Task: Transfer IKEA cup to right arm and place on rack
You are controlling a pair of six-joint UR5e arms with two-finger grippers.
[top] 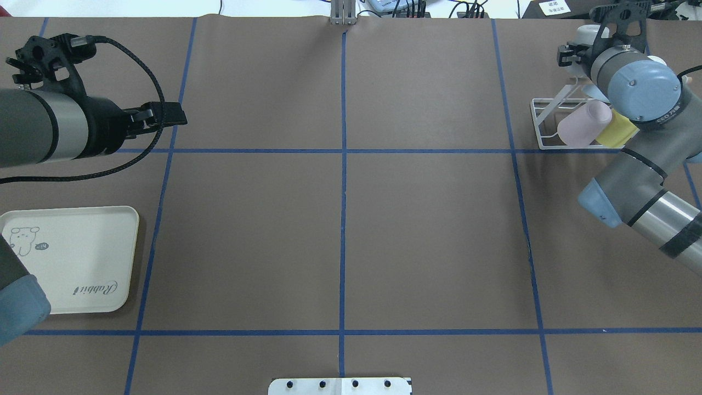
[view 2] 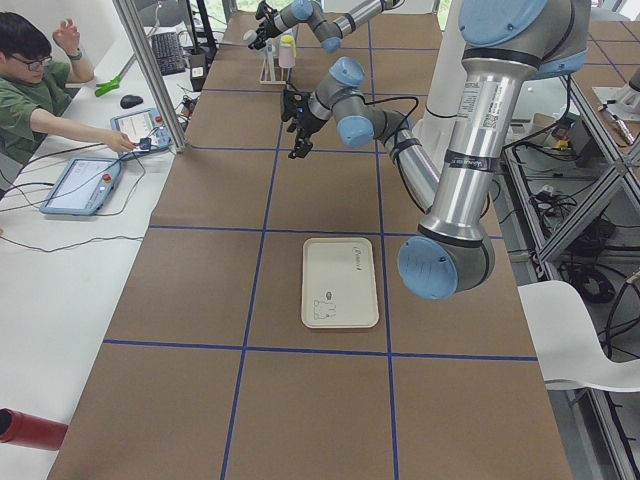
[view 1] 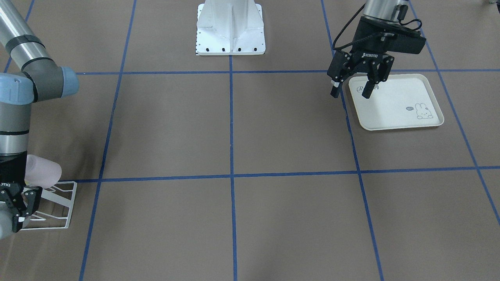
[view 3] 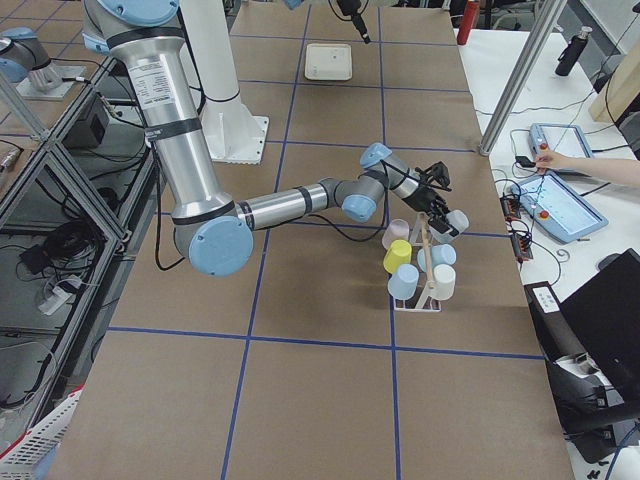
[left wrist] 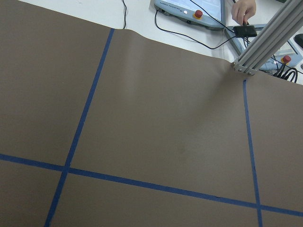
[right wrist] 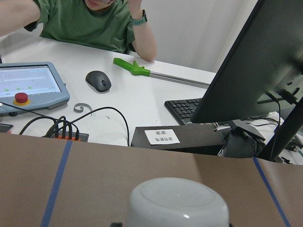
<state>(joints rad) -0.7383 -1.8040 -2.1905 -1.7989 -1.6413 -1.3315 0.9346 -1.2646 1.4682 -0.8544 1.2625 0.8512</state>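
Your white plastic cup sits between the fingers of the right gripper at the white wire rack. Can't tell if it's clamped. Left gripper spread, empty.

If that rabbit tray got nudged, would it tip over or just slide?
Probably just slide: the rabbit tray lies flat and low on the table. It looks thin and empty, so likely light. Its even rim suggests stiff plastic.

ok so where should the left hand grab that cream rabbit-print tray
Pinch the raised rim of the cream rectangular rabbit-print tray, probably at the short edge by the lettering, coming straight down with the open left hand. It lies flat on the brown table, so only the upturned lip offers a hold.
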